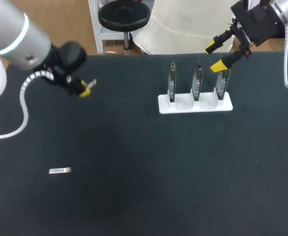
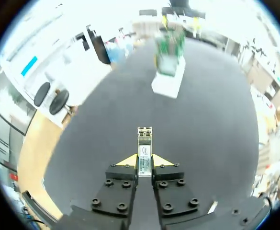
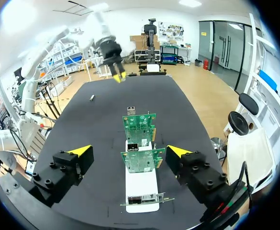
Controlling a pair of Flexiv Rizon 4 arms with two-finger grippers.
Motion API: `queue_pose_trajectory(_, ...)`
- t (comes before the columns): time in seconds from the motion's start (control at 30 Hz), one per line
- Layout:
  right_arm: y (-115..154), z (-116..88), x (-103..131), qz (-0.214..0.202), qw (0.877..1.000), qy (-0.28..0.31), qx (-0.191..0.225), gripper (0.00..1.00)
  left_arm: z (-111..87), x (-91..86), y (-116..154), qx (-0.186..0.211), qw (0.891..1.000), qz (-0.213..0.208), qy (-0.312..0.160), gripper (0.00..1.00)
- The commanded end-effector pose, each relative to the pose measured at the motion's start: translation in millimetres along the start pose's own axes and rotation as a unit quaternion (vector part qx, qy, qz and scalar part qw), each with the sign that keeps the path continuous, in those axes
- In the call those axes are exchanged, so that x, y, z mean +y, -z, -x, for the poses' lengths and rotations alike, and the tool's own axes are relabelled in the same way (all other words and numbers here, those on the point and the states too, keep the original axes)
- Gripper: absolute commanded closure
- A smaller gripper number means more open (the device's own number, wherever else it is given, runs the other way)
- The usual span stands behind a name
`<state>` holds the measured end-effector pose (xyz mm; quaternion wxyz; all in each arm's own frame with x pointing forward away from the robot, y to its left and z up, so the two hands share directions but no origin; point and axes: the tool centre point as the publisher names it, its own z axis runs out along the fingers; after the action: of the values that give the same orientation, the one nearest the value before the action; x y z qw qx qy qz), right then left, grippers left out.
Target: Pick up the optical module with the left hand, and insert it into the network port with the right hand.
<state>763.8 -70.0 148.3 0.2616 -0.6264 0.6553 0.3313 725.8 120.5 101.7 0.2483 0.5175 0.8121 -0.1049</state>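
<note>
Since your left gripper point(image 2: 144, 162) is clamped on the optical module point(image 2: 144, 140), with both yellow fingers pressing its sides, the step in hand looks like the handover to the right gripper point(image 3: 129, 151). That one hangs over the white holder point(image 1: 195, 104) with its fingers spread wide and nothing between them.

To do this well, carry the module toward the middle of the table, keep it level, and present the free front end, which juts ahead of the left fingertips. The left grip sits on the rear part, so the right fingers have bare metal to take. Close the right fingers squarely on the flat sides before the left lets go, or the module may twist or drop. Plan which end must enter: the right grip should leave that end sticking out, ready to line up with a network port point(image 3: 132, 145) on 1 of the 3 green cards point(image 3: 142, 160) standing upright in the holder.

The module is a slim, straight metal bar with a white label along its upper face and a squarer end ahead. It is held off the table, well apart from the holder. It looks rigid and smooth, so I judge it could slip under a light pinch. A spare module point(image 1: 60, 170) lies flat on the table.
</note>
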Motion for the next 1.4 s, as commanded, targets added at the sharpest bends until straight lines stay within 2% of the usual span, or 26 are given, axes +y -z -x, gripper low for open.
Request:
queue_pose_trajectory(0.03, -0.3, -0.1, 1.1, -0.002, 1.0, 0.0, 0.0, 0.0, 39.8, 19.0, 3.4, -0.117, 0.993, -0.001, 0.015, 1.0)
queue_pose_trajectory(0.13, -0.3, -0.1, 1.1, -0.002, 1.0, 0.0, 0.0, 0.0, 81.4, 28.6, 11.4, -0.18, 0.983, 0.004, 0.02, 1.0)
queue_pose_trajectory(0.27, -0.3, -0.1, 1.1, -0.002, 1.0, 0.0, 0.0, 0.0, 131.9, 34.2, 17.4, -0.243, 0.97, 0.006, 0.005, 1.0)
queue_pose_trajectory(0.37, -0.3, -0.1, 1.1, -0.002, 1.0, 0.0, 0.0, 0.0, 165.7, 31.2, 16.3, -0.276, 0.961, -0.007, -0.013, 1.0)
queue_pose_trajectory(0.57, -0.3, -0.1, 1.1, -0.002, 1.0, 0.0, 0.0, 0.0, 213.3, 12.9, 9.7, -0.321, 0.945, -0.045, -0.043, 1.0)
queue_pose_trajectory(0.7, -0.3, -0.1, 1.1, -0.002, 1.0, 0.0, 0.0, 0.0, 235.0, -0.3, 3.8, -0.345, 0.935, -0.069, -0.049, 1.0)
queue_pose_trajectory(1.03, -0.3, -0.1, 1.1, -0.002, 1.0, 0.0, 0.0, 0.0, 278.4, -27.5, -8.2, -0.376, 0.919, -0.102, -0.061, 1.0)
queue_pose_trajectory(1.4, -0.3, -0.1, 1.1, -0.002, 1.0, 0.0, 0.0, 0.0, 300.1, -58.1, -23.2, -0.392, 0.907, -0.136, -0.068, 1.0)
